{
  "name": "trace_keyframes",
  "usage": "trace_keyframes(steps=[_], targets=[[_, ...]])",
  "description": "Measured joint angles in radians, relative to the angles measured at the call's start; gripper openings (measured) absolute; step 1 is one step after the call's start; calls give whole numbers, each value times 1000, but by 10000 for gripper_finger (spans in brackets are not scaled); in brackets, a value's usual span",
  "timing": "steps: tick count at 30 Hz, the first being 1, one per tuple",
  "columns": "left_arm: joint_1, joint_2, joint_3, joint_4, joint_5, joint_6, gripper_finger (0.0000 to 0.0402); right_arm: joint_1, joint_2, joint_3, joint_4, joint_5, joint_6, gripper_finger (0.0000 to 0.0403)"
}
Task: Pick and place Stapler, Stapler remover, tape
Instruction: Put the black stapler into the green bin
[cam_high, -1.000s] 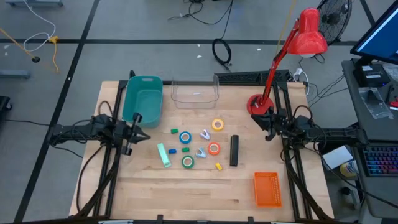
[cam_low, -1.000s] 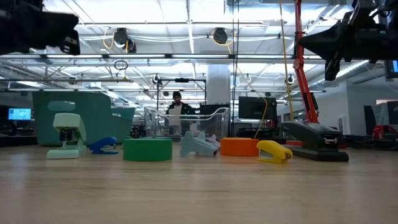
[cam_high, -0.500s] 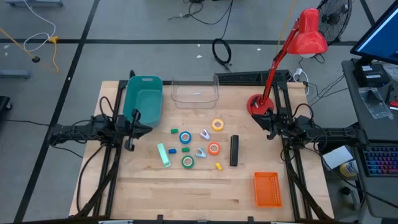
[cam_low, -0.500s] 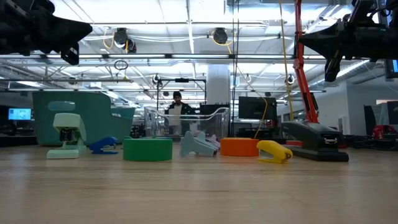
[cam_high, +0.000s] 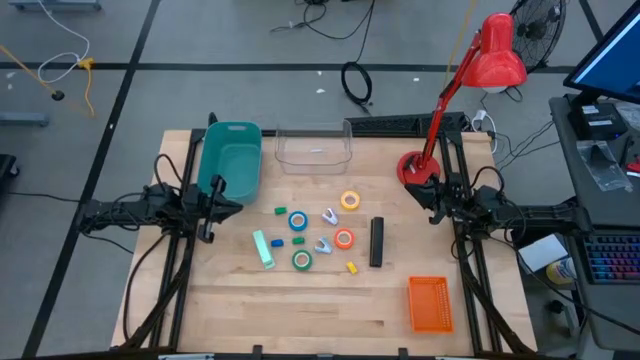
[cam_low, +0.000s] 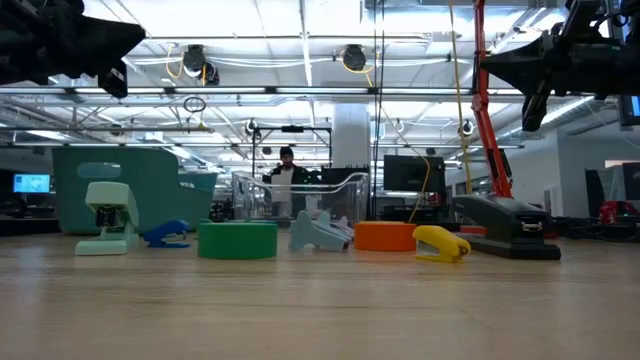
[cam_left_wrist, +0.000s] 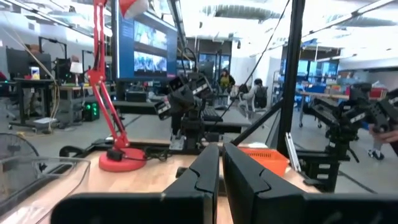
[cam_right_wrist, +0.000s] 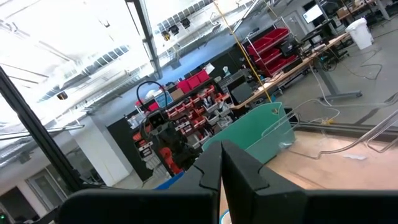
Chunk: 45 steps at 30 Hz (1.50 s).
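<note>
A black stapler (cam_high: 376, 242) and a mint-green stapler (cam_high: 263, 249) lie flat on the table's middle. Between them lie the tape rolls, blue (cam_high: 298, 221), green (cam_high: 302, 260), orange (cam_high: 344, 238) and yellow (cam_high: 350, 201), and two silvery staple removers (cam_high: 329, 215) (cam_high: 323, 245). My left gripper (cam_high: 240, 207) hovers shut, high over the table's left side beside the teal bin. My right gripper (cam_high: 412, 194) hovers shut, high over the right side near the lamp base. Both point level toward the middle, and in the low view both, left (cam_low: 140, 40) and right (cam_low: 482, 66), stand well above the objects.
A teal bin (cam_high: 230, 160) and a clear bin (cam_high: 314, 147) stand at the far edge. An orange basket (cam_high: 430, 303) sits near the right front corner and a red lamp's base (cam_high: 413, 167) at far right. Tiny coloured pieces (cam_high: 279, 211) (cam_high: 352, 267) lie among the tape. Bare wood runs along the near edge.
My left gripper has swung a little toward the table's right and far edge and has turned sideways from pointing partly toward the near edge. Its fingers stay shut. The objects have not moved.
</note>
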Motion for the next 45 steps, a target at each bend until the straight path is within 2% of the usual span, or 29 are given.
trace_keyframes(steps=[11,17,27,35,40,45], targets=[[0,0,0,-7,0,-4,24,0,0,0,-42,0,2,4],[0,0,0,-73,-1,-67,24,3,25,25,-82,2,28,4],[0,0,0,-86,2,-97,24,67,276,321,-481,-1,102,4],[0,0,0,-86,53,-98,24,129,470,518,-794,-4,310,4],[0,0,0,-88,62,-99,24,174,547,600,-907,-43,439,4],[0,0,0,-95,63,-99,24,223,627,661,-949,-112,545,4]])
